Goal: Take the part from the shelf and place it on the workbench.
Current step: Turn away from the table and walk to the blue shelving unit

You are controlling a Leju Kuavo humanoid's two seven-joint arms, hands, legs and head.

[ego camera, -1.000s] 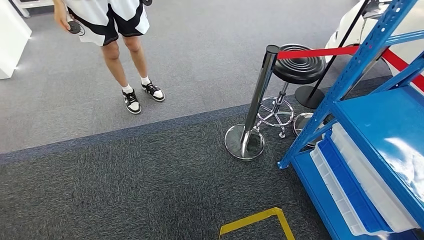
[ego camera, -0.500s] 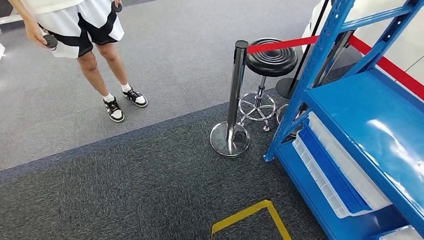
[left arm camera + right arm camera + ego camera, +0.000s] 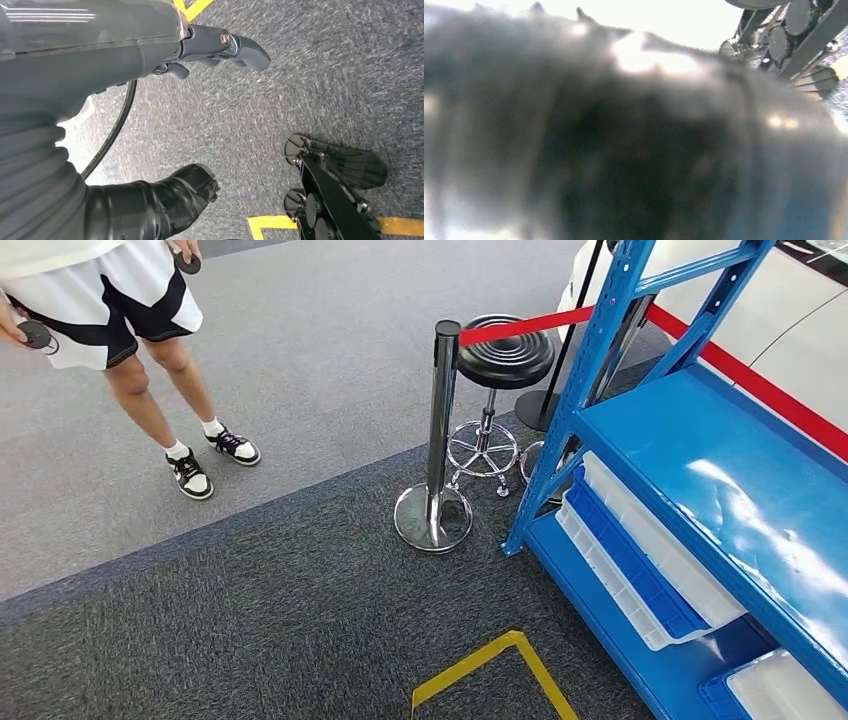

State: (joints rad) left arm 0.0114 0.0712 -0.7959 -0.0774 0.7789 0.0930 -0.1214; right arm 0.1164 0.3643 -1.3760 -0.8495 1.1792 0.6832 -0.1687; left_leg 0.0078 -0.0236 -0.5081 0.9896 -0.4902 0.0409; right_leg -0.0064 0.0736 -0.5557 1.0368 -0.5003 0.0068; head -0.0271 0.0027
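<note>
part itself can't be made out yet; the blue shelf [image 3: 700, 470] with its white bins [image 3: 640, 550] lies to the robot's right, nearer the right arm. left hand [image 3: 200, 120] hangs empty, fingers apart; right hand's state unclear, blurred.

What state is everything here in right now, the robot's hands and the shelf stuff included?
left hand: hanging over the carpet, holding nothing, fingers apart
right hand: too blurred to tell
blue shelf: upright, middle board bare
white bins: lying on the bottom board, contents hidden
stool: upright, unoccupied
belt post: upright, red belt attached
person: standing
</note>
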